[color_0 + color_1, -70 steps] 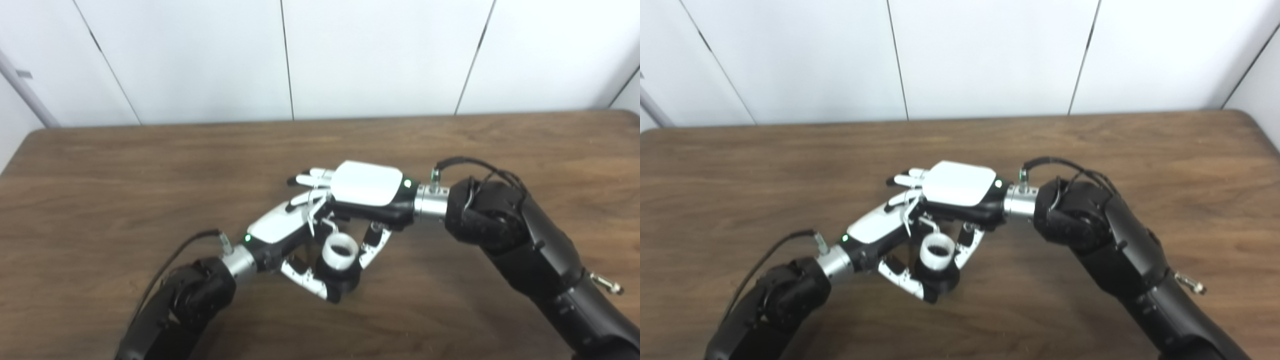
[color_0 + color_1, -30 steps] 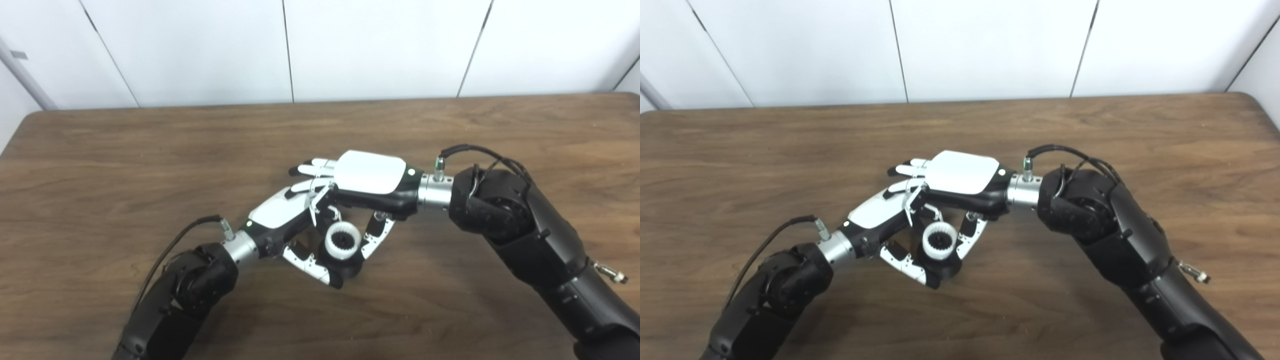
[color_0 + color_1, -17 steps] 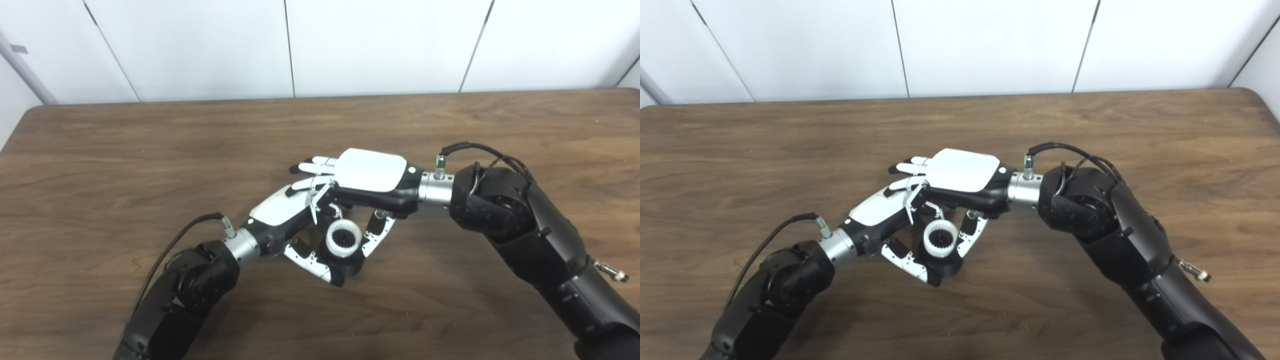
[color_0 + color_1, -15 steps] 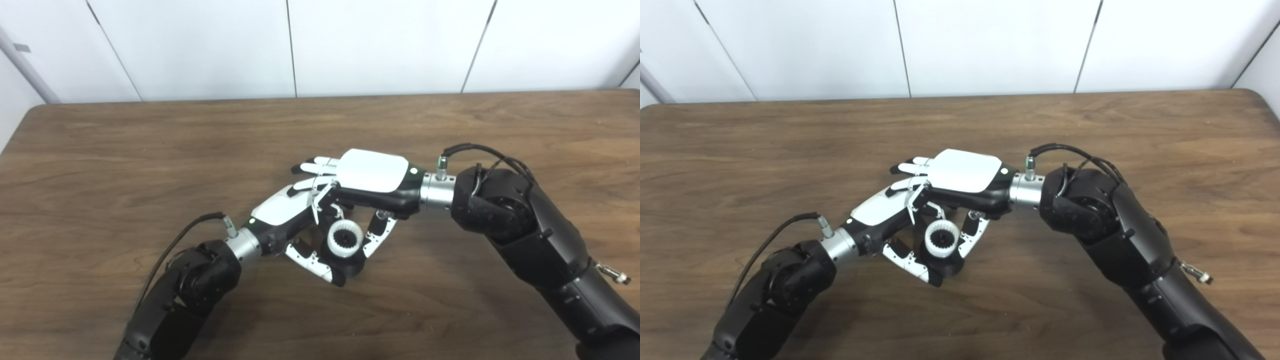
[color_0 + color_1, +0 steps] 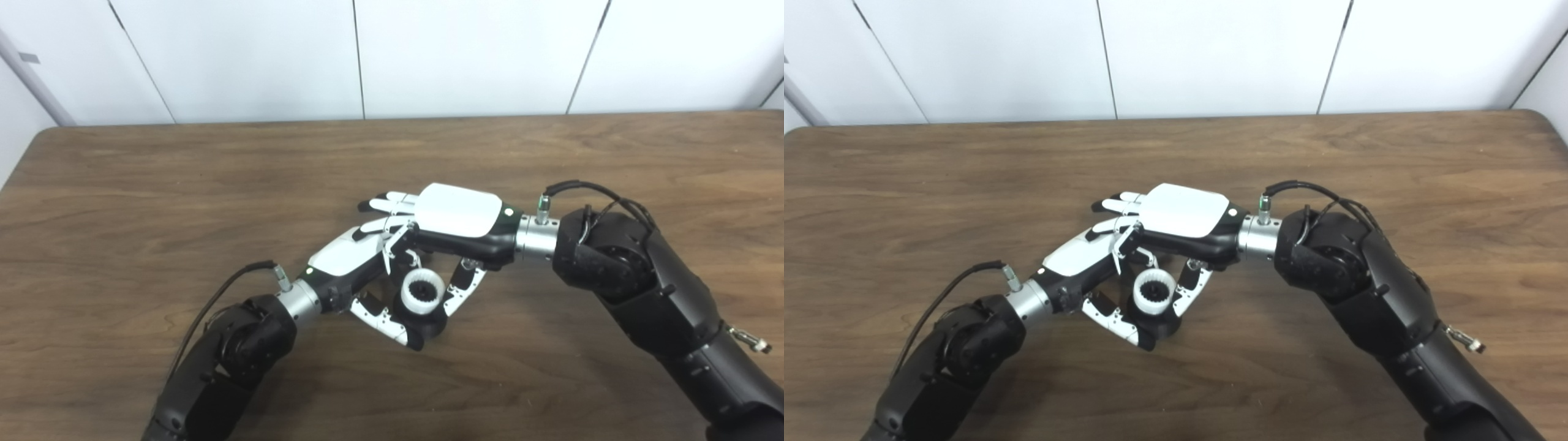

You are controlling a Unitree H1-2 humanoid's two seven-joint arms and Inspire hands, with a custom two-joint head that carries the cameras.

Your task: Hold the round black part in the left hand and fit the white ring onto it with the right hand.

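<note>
**The white ring is now sitting on the black part**

Both robot hands are meeting in the middle of the brown table (image 5: 184, 184). The left robot hand (image 5: 358, 269) is curling around the round black part (image 5: 429, 321) and holding it tight. The white ring (image 5: 422, 293) is sitting on top of the black part, right in the middle of the two hands. A little while ago the ring was looking higher and a bit tipped. Now it is lying lower, and dark teeth are showing inside it. So I think the ring is almost all the way on.

The right robot hand (image 5: 456, 220) is reaching in from 3 o'clock. Its thumb is touching the ring's right side, but I cannot tell if it is really pinching. Its other fingers are pointing toward 9 o'clock.
</note>
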